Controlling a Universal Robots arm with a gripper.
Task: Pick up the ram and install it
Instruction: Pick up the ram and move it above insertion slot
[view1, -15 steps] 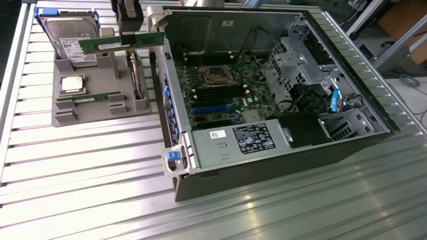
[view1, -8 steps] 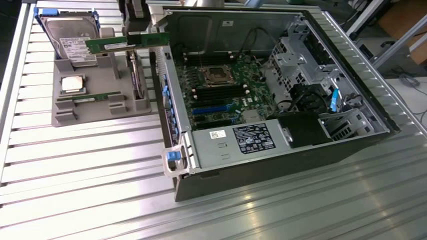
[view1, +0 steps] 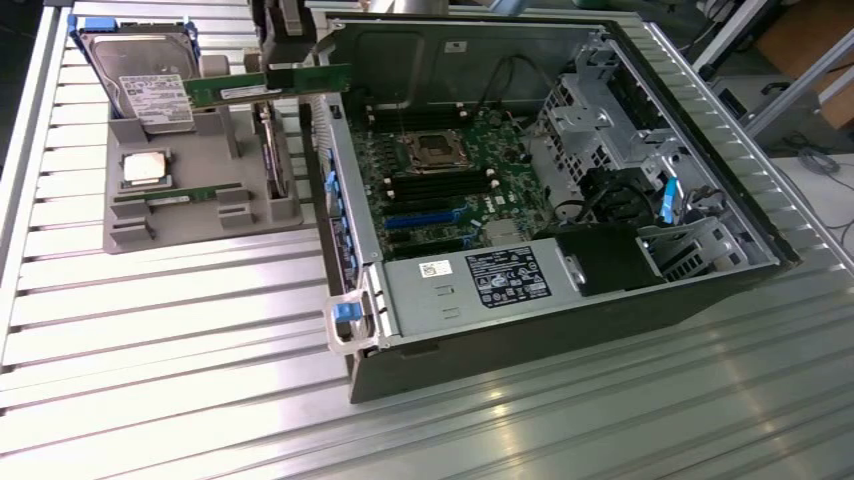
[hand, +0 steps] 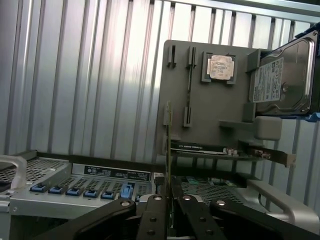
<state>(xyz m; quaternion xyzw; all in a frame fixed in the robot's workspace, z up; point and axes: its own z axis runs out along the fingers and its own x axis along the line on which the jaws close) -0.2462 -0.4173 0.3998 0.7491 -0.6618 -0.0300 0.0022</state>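
My gripper is shut on the ram, a long green stick with a white label. It hangs level in the air above the gap between the grey parts tray and the open computer case. In the wrist view the black fingers clamp the ram edge-on, and it sticks out as a thin line in front of the tray. A second, similar stick lies in its holder on the tray. The motherboard's memory slots sit inside the case, above and below the CPU socket.
On the tray rest a square silver CPU, a hard drive in a blue bracket, and an upright card. The case holds a power supply and drive cages. Everything stands on a ribbed metal table.
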